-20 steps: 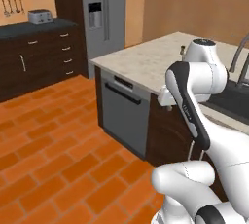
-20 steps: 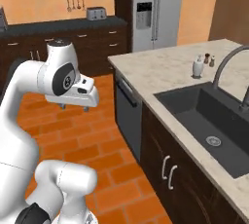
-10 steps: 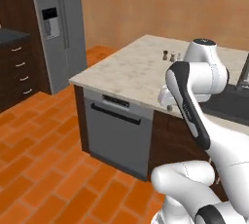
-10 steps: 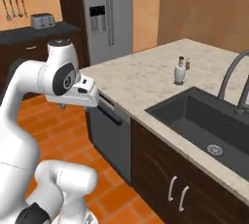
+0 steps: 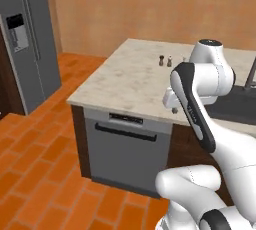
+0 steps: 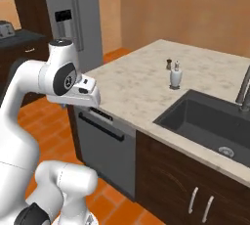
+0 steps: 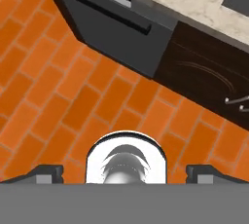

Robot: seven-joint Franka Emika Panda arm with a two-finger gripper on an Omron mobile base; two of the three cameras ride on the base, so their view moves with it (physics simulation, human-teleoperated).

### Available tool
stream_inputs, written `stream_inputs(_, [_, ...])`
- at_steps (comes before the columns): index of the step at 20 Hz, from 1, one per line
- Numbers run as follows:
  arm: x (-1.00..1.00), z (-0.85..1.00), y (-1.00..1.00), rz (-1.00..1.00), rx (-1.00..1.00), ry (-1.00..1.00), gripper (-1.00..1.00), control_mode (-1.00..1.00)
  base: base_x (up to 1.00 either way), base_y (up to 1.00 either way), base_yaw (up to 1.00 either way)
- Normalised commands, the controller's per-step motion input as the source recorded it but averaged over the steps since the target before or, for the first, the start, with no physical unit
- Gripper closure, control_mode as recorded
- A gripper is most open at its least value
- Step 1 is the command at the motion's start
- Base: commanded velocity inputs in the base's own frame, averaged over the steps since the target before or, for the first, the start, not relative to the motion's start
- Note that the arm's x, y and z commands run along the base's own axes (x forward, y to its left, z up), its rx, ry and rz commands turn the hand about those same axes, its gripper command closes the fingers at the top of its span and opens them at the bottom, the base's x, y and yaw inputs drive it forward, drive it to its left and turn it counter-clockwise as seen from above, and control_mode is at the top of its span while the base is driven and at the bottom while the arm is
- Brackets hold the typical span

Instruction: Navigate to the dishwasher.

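The dishwasher (image 5: 127, 156) is a grey flat-fronted appliance with a dark top strip and a dark bar handle, set under the end of the marble island counter (image 5: 130, 81). It stands just ahead of the base, left of my arm in the left base view. In the right base view the dishwasher (image 6: 106, 146) sits right behind my hand. From the hand view the dishwasher (image 7: 114, 26) lies at the top left. My gripper (image 7: 125, 172) hangs over the brick floor in front of it, fingers wide apart, open and holding nothing.
A tall grey refrigerator (image 5: 25, 39) stands at the left. The counter holds a dark sink (image 6: 215, 126) with a faucet (image 6: 244, 84), a soap dispenser (image 6: 176, 76) and small shakers (image 5: 161, 61). Dark cabinet doors (image 6: 195, 190) run right of the dishwasher. Orange brick floor (image 5: 35, 174) spreads out to the left.
The whole scene has shifted as the base drove and turned. The dishwasher now looks larger and nearer the middle, and the refrigerator has slid left. The arm's pose is unchanged.
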Motion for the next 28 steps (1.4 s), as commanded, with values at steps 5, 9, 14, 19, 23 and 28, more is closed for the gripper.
stream_inputs(5, [0.0, 0.0, 0.0, 0.0, 0.0, 0.0, -1.0, 1.0, 0.22, 0.58, -0.37])
stream_inputs(9, [0.0, 0.0, 0.0, 0.0, 0.0, 0.0, -1.0, 1.0, 0.36, 0.58, -0.37])
stream_inputs(14, [0.0, 0.0, 0.0, 0.0, 0.0, 0.0, -1.0, 1.0, 0.61, 0.68, -0.36])
stream_inputs(19, [0.0, 0.0, 0.0, 0.0, 0.0, 0.0, -1.0, 1.0, 0.86, 0.44, -0.35])
stream_inputs(23, [0.0, 0.0, 0.0, 0.0, 0.0, 0.0, -1.0, 1.0, 0.84, 0.23, -0.32])
stream_inputs(28, [0.0, 0.0, 0.0, 0.0, 0.0, 0.0, -1.0, 1.0, 0.65, 0.15, -0.28])
